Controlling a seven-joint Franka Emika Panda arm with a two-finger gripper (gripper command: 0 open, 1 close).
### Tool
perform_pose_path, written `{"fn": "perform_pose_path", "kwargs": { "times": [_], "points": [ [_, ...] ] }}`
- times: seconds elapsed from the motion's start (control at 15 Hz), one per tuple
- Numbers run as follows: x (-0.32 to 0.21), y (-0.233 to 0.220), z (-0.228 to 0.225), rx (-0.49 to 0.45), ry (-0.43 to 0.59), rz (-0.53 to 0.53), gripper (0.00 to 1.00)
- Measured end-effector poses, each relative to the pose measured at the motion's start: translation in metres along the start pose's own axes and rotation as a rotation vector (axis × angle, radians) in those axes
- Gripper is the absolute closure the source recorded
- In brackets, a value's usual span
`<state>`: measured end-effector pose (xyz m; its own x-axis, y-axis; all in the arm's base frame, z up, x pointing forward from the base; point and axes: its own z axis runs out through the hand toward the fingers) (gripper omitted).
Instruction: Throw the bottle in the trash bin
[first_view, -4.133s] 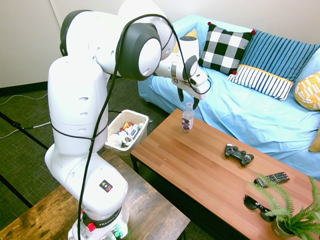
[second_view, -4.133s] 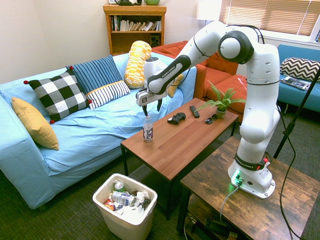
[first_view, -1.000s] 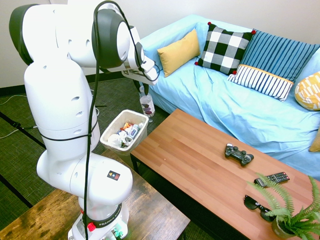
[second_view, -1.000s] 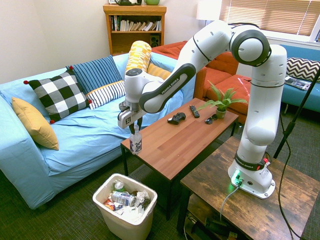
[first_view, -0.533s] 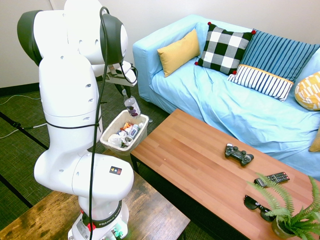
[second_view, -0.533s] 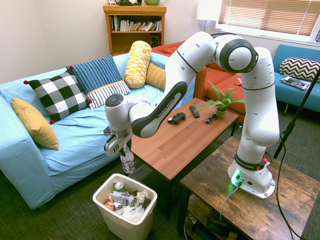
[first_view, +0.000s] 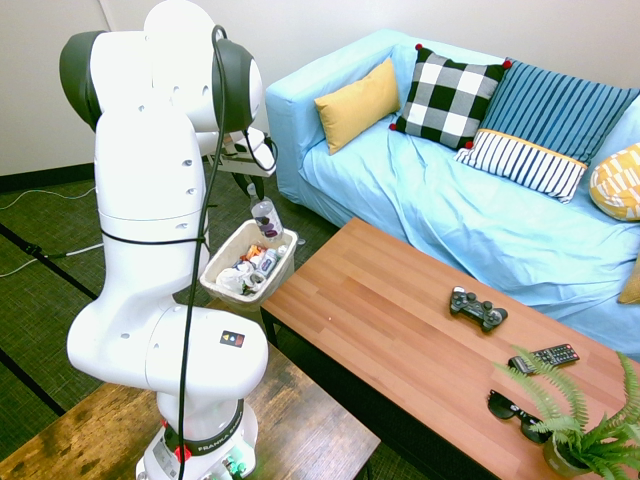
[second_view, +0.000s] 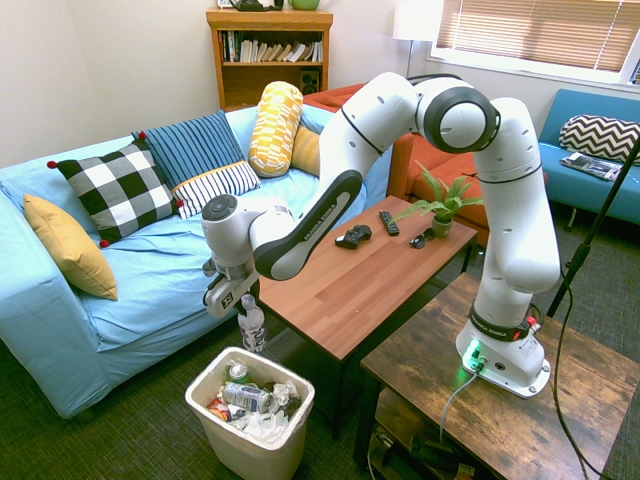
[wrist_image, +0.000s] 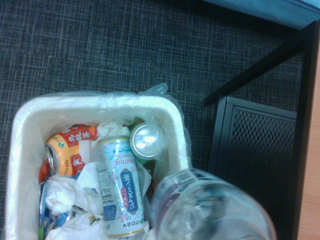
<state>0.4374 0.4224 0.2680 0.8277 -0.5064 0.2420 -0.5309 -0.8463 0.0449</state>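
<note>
So the 2-finger black-tipped gripper (second_view: 246, 300) is pinching the clear plastic bottle with the dark label (second_view: 252, 328) near the rim of the white rectangular plastic trash bin (second_view: 207, 396). Let go too early and it'd probably clip that edge and hit the floor.

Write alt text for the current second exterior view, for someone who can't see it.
A white robot arm's jaws grip a clear plastic bottle by its top, above the far edge of a white trash bin holding cans and crumpled wrappers. Behind are a wooden coffee table with a game controller and a light-blue sofa with cushions.
</note>
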Motion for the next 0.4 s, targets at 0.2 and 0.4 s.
{"fn": "perform_pose_path", "kwargs": {
  "times": [0.2,0.4],
  "points": [
    [0.013,0.0,-0.001,0.003,-0.001,0.007,0.0],
    [0.024,-0.001,-0.004,0.011,-0.007,0.016,0.0]
  ]
}}
